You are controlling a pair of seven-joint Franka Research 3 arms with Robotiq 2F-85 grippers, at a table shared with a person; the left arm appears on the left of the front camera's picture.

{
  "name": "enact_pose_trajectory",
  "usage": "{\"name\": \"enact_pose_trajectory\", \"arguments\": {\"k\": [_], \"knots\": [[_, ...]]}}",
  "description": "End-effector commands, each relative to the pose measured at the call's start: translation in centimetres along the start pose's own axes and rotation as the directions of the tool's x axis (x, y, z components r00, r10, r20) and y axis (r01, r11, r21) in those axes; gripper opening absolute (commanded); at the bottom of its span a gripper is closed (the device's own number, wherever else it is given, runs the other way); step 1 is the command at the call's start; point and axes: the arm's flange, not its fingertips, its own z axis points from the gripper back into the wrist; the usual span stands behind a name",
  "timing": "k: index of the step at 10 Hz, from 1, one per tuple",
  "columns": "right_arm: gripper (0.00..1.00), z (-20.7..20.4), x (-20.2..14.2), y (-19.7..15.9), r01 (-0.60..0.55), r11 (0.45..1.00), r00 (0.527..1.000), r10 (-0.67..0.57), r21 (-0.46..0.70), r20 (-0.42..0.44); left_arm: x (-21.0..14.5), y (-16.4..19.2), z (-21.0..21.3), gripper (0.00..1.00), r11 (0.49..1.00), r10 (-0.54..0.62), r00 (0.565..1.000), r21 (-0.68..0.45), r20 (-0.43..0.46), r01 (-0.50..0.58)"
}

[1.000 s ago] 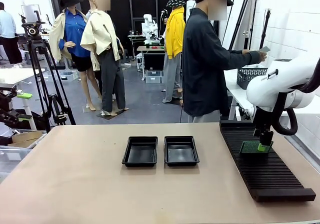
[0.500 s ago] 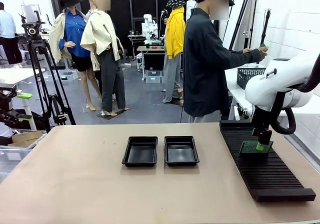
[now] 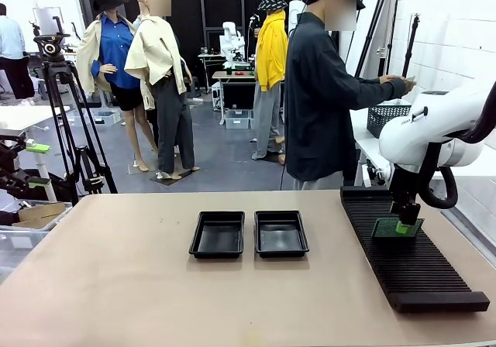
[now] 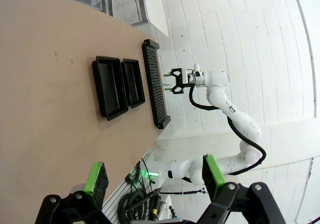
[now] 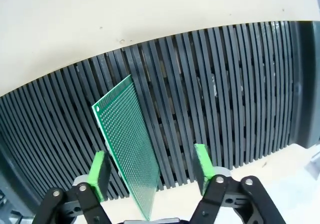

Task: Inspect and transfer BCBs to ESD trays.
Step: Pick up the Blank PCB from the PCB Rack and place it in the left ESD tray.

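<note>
The right arm is reaching in from the table's right edge, its forearm bending down so the right gripper [image 3: 404, 227] is pointing straight at the slotted rack [image 3: 422, 277]. In the right wrist view the right gripper [image 5: 151, 168] is straddling the BCB [image 5: 125, 139], its green pads [image 5: 98, 171] standing apart on either side of the board and not pressing on it. The board is standing on edge in the rack's slots, leaning a little, near the rack's far end.

The left gripper [image 4: 155, 176] is hanging well away from the table [image 4: 45, 84], looking along it from the left, with its pads wide apart and nothing between them.

The tan table [image 3: 116, 285] is carrying the long black rack along its right edge. A left ESD tray [image 3: 218, 237] and a right ESD tray [image 3: 281, 235] are sitting side by side just apart around the middle, toward the far edge, both with bare floors. A person [image 3: 318, 99] in a dark top is standing at the far edge, turned sideways, one hand [image 3: 397, 82] reaching out over a dark mesh basket [image 3: 387, 118] on a white side table beyond the far right corner. A camera tripod [image 3: 62, 107] is standing in the open room behind.

Counted: one BCB, two trays, one rack, one basket.
</note>
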Motion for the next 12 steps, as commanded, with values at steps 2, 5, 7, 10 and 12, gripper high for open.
{"name": "enact_pose_trajectory", "arguments": {"k": [2,5,7,10,12], "knots": [[0.71,0.25,0.18,-0.59,0.004,1.0,1.0,-0.004,0.007,-0.028,0.06,-0.31,0.12,1.0,1.0,0.006,1.0,0.009,0.006,-0.006],[0.57,0.28,0.16,-0.65,-0.002,1.0,0.999,0.002,0.011,-0.033,0.06,-0.31,0.12,1.0,1.0,0.006,1.0,0.009,0.006,-0.006],[0.49,0.28,0.15,-0.65,-0.008,1.0,0.999,0.009,0.016,-0.034,0.06,-0.31,0.12,1.0,1.0,0.006,1.0,0.009,0.006,-0.006],[0.31,0.25,0.12,-0.66,-0.01,1.0,0.999,0.011,0.025,-0.037,0.06,-0.31,0.12,1.0,1.0,0.006,1.0,0.009,0.006,-0.006],[0.08,0.27,0.08,-0.63,-0.012,1.0,0.999,0.013,0.029,-0.037,0.06,-0.31,0.12,1.0,1.0,0.006,1.0,0.009,0.006,-0.006]]}}
